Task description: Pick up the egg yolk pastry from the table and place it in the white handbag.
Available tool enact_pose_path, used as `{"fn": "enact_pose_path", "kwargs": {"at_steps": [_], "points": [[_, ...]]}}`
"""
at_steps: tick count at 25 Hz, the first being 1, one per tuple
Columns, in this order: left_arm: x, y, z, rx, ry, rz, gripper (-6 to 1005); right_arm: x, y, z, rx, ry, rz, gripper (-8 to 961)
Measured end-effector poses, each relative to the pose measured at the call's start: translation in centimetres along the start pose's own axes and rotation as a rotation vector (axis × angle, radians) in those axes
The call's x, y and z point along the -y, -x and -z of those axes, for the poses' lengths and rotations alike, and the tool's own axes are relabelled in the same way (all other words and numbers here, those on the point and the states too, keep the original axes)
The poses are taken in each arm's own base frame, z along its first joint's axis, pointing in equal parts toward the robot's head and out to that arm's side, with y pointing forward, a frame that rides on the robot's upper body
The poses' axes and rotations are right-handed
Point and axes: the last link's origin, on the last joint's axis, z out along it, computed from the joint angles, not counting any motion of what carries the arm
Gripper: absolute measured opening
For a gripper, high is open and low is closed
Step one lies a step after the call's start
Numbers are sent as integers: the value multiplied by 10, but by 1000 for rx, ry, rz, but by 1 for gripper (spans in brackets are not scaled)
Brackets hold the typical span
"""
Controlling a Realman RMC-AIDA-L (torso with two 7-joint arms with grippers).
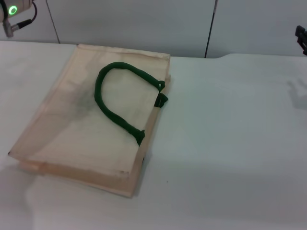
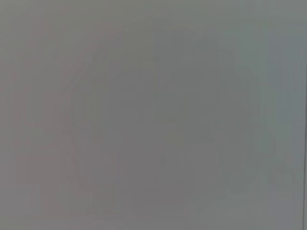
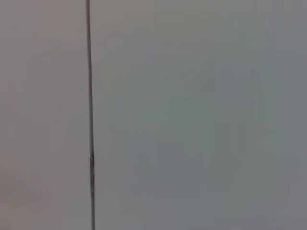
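The white handbag [image 1: 91, 120] lies flat on the left half of the table, its mouth toward the table's middle. Its dark green handle [image 1: 115, 98] curves across the top face, and a green tab [image 1: 160, 99] sits at the mouth edge. The egg yolk pastry is out of view in every frame. Part of my left arm [image 1: 12, 14], with a green light on it, shows at the top left corner, raised behind the bag. A dark piece of my right arm [image 1: 301, 39] shows at the far right edge, well away from the bag. Both wrist views show a grey surface.
The white table [image 1: 225, 143] stretches bare to the right of and in front of the bag. A grey panelled wall [image 1: 144, 24] stands behind the table's far edge. A thin vertical seam [image 3: 89, 115] runs down the right wrist view.
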Motion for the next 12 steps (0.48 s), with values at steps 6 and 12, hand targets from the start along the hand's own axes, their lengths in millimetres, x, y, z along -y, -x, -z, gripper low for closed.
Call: {"fn": "enact_pose_path", "kwargs": {"at_steps": [6, 12], "points": [[-4, -9, -2, -44, 31, 38, 478, -5, -1, -3, -7, 18, 3, 279], [-10, -18, 1, -106, 85, 74, 478, -5, -2, -3, -10, 21, 2, 279]]}}
